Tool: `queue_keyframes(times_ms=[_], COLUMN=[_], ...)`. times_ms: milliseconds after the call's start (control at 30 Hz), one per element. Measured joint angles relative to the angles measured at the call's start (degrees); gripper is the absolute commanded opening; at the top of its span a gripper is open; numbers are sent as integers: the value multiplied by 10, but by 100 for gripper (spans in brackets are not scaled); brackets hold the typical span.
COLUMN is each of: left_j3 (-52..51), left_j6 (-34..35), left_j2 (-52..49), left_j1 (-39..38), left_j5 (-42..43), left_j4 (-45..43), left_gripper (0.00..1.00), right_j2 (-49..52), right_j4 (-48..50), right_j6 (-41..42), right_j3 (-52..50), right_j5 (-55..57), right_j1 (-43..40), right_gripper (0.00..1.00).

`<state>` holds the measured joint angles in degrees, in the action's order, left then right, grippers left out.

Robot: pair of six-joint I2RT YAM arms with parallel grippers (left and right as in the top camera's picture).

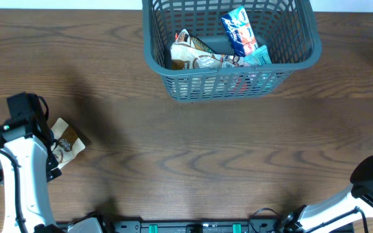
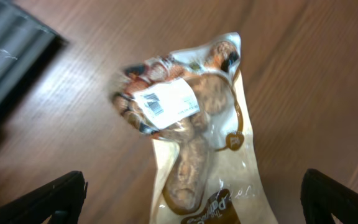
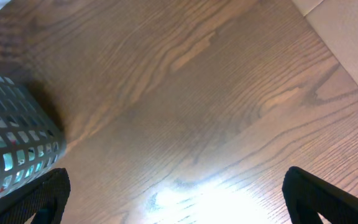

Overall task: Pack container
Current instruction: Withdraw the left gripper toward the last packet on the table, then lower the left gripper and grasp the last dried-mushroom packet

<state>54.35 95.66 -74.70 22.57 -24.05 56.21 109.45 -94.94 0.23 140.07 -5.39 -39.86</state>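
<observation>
left gripper (image 2: 194,205): jaws spread wide, holding nothing, over the loose packet
loose packet (image 2: 188,124): near left, flat on table (image 1: 193,155); likely light, soft, slick film; pinch across the lumpy middle, not the sealed edge
container (image 1: 225,85): far centre; likely stiff, light, may slide if bumped; thick rim is the hold
contents: blue packet (image 1: 239,31), brown packet (image 1: 190,52) inside
right gripper (image 3: 179,199): near right, jaws wide, empty

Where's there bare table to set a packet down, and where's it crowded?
The table is bare across the middle, between the basket and the arm bases, and either side of the basket. Crowded: inside the basket, snack packets; at left, a brown packet under the left gripper.
</observation>
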Motion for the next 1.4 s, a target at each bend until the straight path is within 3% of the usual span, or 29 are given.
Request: queue_keyframes(times_ms=[200,367,1400], left_j3=[-50,-65,-68], left_j6=[-85,-104,36], left_j2=[0,0,-50], left_j1=[3,3,150], left_j5=[12,15,196], left_j4=[-93,-130,-191], left_gripper=[99,98,99], right_j2=[0,0,0], right_j4=[0,-4,-22], right_j6=[0,0,0], right_j3=[0,0,0], right_j5=[-2,-3,-19], right_j1=[0,0,0], right_gripper=[99,99,99])
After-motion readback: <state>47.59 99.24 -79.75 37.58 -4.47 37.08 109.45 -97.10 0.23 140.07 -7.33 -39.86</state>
